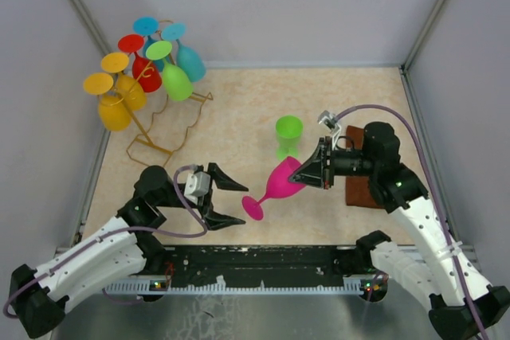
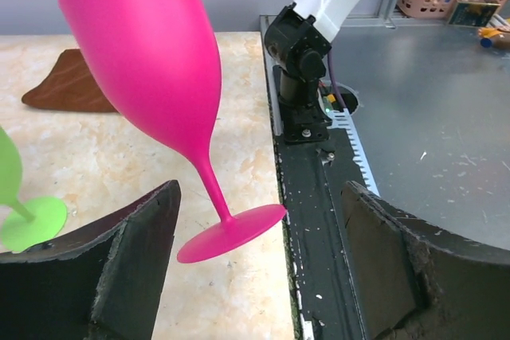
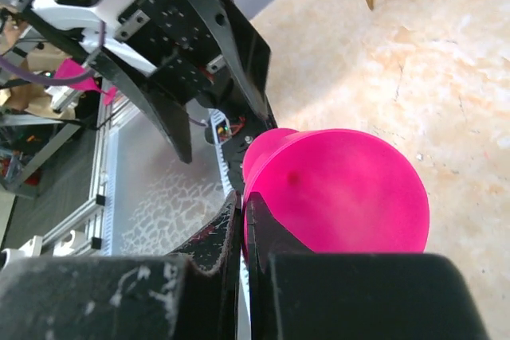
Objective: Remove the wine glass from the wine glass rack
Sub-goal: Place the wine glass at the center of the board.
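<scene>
Over the beige table (image 1: 358, 101), right jaws clamp the empty pink wine glass (image 1: 280, 183); left jaws gape.

pink glass (image 1: 279, 185) between left tool (image 1: 244, 203) and right tool (image 1: 304, 174), green glass (image 1: 288, 134) close behind, bare tabletop (image 1: 235, 121) left

One pink wine glass (image 1: 283, 181), seven other glasses (image 1: 288, 129), one yellow wire rack (image 1: 148, 128), one brown mat (image 1: 360, 193) and two robot arms (image 1: 103, 248).
</scene>
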Available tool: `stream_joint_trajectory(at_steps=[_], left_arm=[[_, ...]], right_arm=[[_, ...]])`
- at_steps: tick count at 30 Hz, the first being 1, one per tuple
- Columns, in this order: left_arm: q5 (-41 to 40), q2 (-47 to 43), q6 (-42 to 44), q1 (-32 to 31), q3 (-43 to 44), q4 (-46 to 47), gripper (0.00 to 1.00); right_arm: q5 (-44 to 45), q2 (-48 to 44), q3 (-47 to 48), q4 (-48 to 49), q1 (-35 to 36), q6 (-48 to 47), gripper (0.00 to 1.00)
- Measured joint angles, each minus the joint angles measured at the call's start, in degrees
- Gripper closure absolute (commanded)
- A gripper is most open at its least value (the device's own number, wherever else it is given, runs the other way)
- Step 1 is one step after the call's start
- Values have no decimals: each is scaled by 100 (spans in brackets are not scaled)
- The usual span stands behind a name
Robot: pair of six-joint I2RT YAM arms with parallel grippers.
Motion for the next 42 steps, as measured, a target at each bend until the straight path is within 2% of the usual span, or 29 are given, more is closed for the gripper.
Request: stream_joint_trajectory(at_steps=[3, 4, 5, 11, 18, 24, 31, 36, 42], left_arm=[[-208, -85, 22, 0, 0, -74, 13], [-293, -109, 22, 0, 0, -87, 3], [-380, -125, 20, 0, 0, -94, 1], [-1530, -168, -96, 0, 0, -149, 0], [-2754, -372, -339, 0, -50, 92, 0], [-3521, -382, -892, 4, -109, 186, 0], [-3744, -404, -1224, 4, -4, -90, 0], [-3888, -354, -1311, 4, 376, -586, 0], [-4002, -417, -1421, 4, 424, -800, 0]], right_arm=[[310, 20, 61, -581, 22, -339, 100], [487, 24, 94, -776, 24, -444, 100], [704, 24, 138, -988, 24, -564, 100], [2221, 144, 319, -2009, 24, -1115, 100], [3827, 393, 326, -2457, 24, -1158, 100], [5274, 455, 332, -2437, 24, -1032, 100], [6253, 581, 348, -1937, 24, -920, 100], [6553, 1019, 446, -1484, 2, -929, 100], [6478, 1906, 667, -848, -162, -942, 100]])
